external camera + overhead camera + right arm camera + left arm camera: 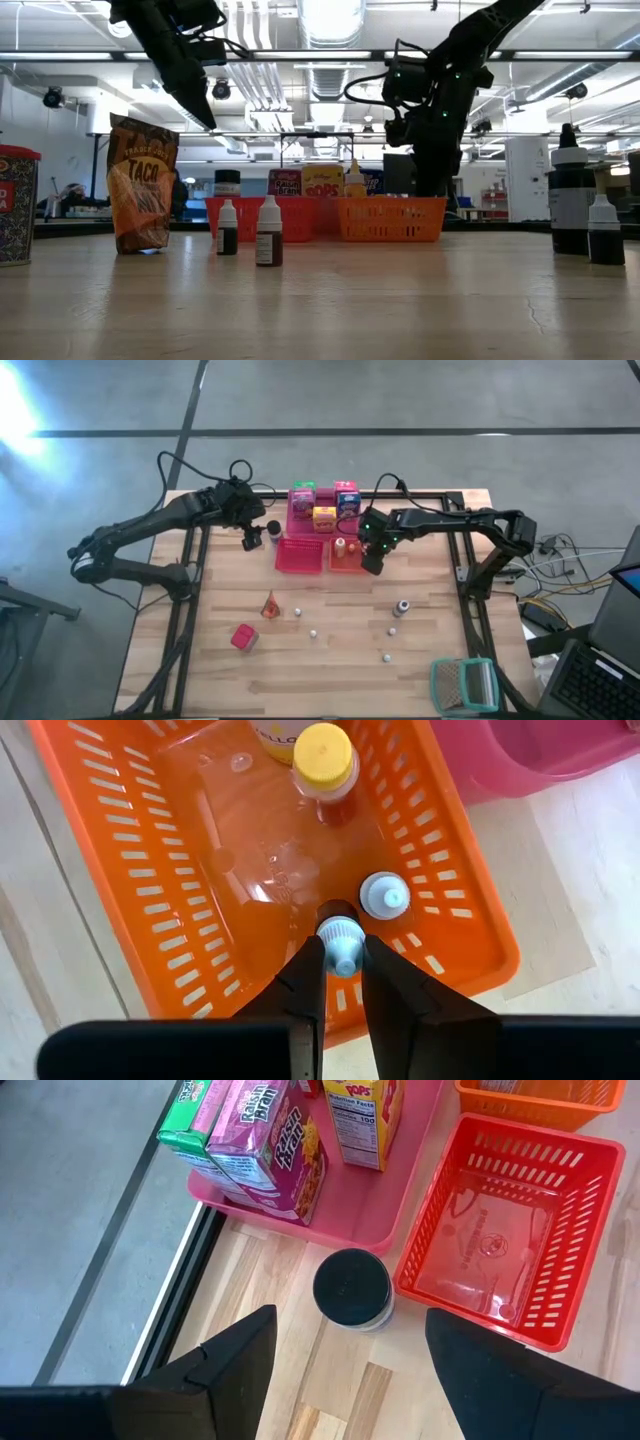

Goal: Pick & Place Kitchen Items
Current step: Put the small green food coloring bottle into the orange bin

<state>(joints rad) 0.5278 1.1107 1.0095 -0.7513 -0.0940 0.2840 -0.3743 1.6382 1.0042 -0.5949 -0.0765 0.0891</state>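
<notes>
My right gripper (pixel 342 955) hangs inside the orange basket (pixel 150 890), shut on a small dark bottle with a pale cap (pixel 340 935). A second white-capped bottle (pixel 385 895) and a yellow-capped bottle (pixel 325 760) stand on the basket's floor beside it. My left gripper (pixel 350 1335) hovers open above a black-lidded jar (pixel 352 1288). The jar stands on the table between the pink tray (pixel 400 1190) of cartons and the red basket (pixel 510 1230). In the high view the right gripper (pixel 372 555) is over the orange basket (pixel 347 553) and the left gripper (pixel 250 538) is beside the jar (pixel 273 530). My right gripper pinches the small bottle at its pale cap (pixel 340 928) between its two fingertips, coming steeply from above. The bottle stays upright below the fingers, inside the orange basket. Whether its base rests on the basket's floor I cannot tell.
On the near half of the table stand a taco bag (pixel 140 185), a red can (pixel 243 637), several small white-capped bottles (pixel 269 232) and a larger dark bottle (pixel 402 607). A teal-framed wire-mesh thing (pixel 463 685) lies at the near right corner.
</notes>
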